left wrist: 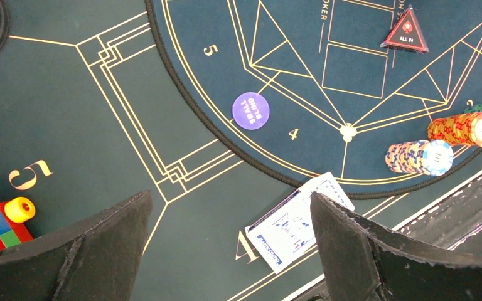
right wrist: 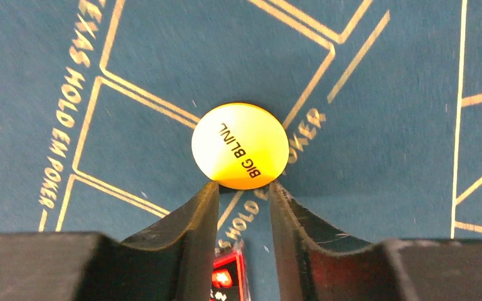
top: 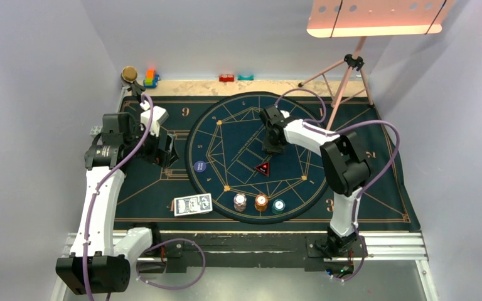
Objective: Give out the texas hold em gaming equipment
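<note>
The yellow-orange "BIG BLIND" button disc (right wrist: pixel 240 145) lies on the blue mat. My right gripper (right wrist: pixel 243 185) is low over the mat centre (top: pixel 271 149), jaws narrowed, each fingertip touching the disc's near rim; a clamp is not certain. The purple-blue "SMALL BLIND" disc (left wrist: pixel 251 110) sits at the mat's left edge. A deck of blue-backed cards (top: pixel 192 204) lies at the front left, with white (top: pixel 240 202), orange (top: pixel 261 202) and teal (top: pixel 278 205) chip stacks beside it. My left gripper (left wrist: pixel 230 197) hangs wide open and empty above the felt, left of the mat.
A red triangular "ALL IN" marker (top: pixel 263 168) lies on the round dark-blue mat (top: pixel 301 125), just in front of my right fingers. Colourful toy blocks (top: pixel 150 78) and a dark round object (top: pixel 128 74) stand at the back left. A tripod (top: pixel 345 81) stands at the back right.
</note>
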